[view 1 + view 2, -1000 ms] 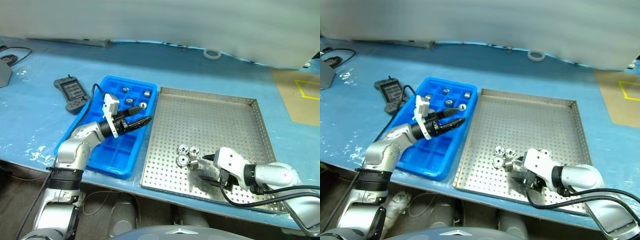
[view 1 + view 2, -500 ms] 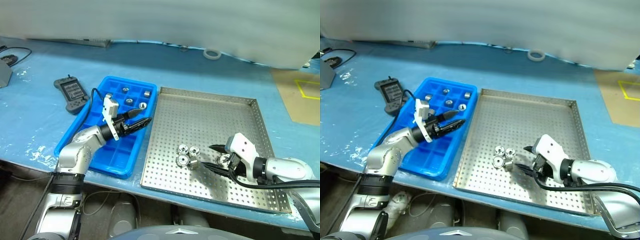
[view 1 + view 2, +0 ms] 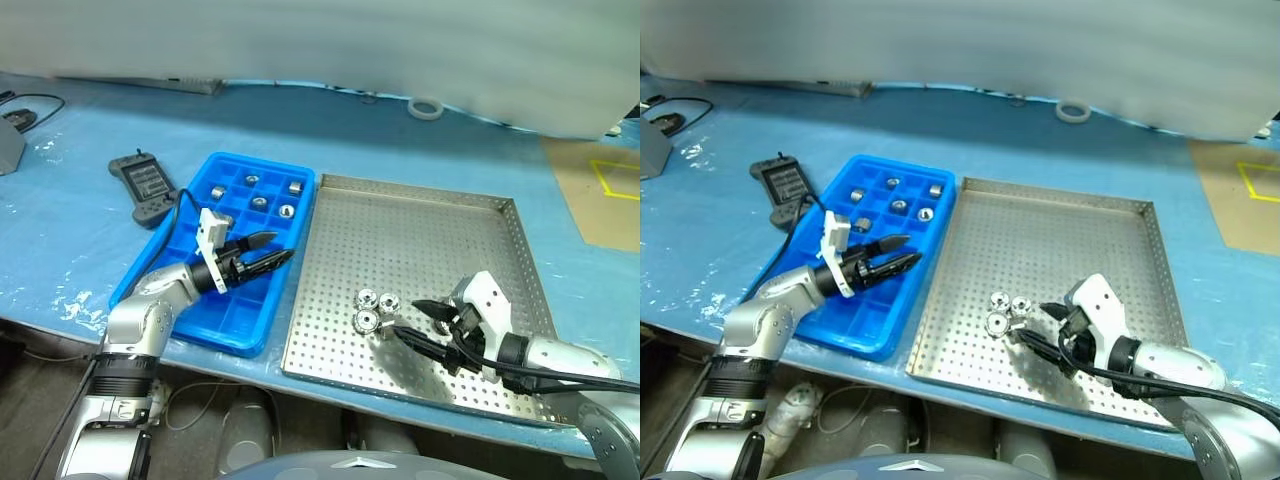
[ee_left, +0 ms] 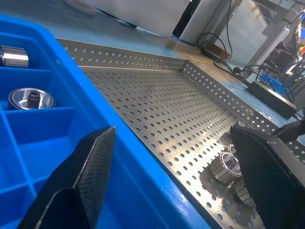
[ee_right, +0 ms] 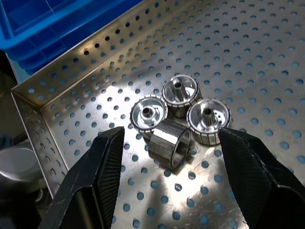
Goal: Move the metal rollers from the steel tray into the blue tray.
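Several metal rollers [image 5: 148, 113] sit bunched near the front of the steel tray [image 3: 420, 225]; one of them [image 5: 169, 143] lies on its side. My right gripper [image 3: 405, 317] is open and empty, low over the steel tray, with its tips just right of the bunch [image 3: 375, 310]. Its black fingers [image 5: 95, 181] frame the bunch in the right wrist view. The blue tray [image 3: 240, 300] lies left of the steel tray and holds several rollers [image 3: 260, 203] in its far compartments. Above its near right part hovers my left gripper [image 3: 283, 247], open and empty.
A black handheld controller [image 3: 145, 185] with a cable lies left of the blue tray. A white tape ring [image 3: 425, 106] sits at the back of the table. A brown board with yellow tape [image 3: 600, 190] is on the far right. The steel tray's low rim [image 4: 143, 52] borders the blue tray.
My right wrist has rolled, so its open fingers now point left at the roller bunch. My left gripper has sunk a little and drawn back over the blue tray. The rollers have not moved.
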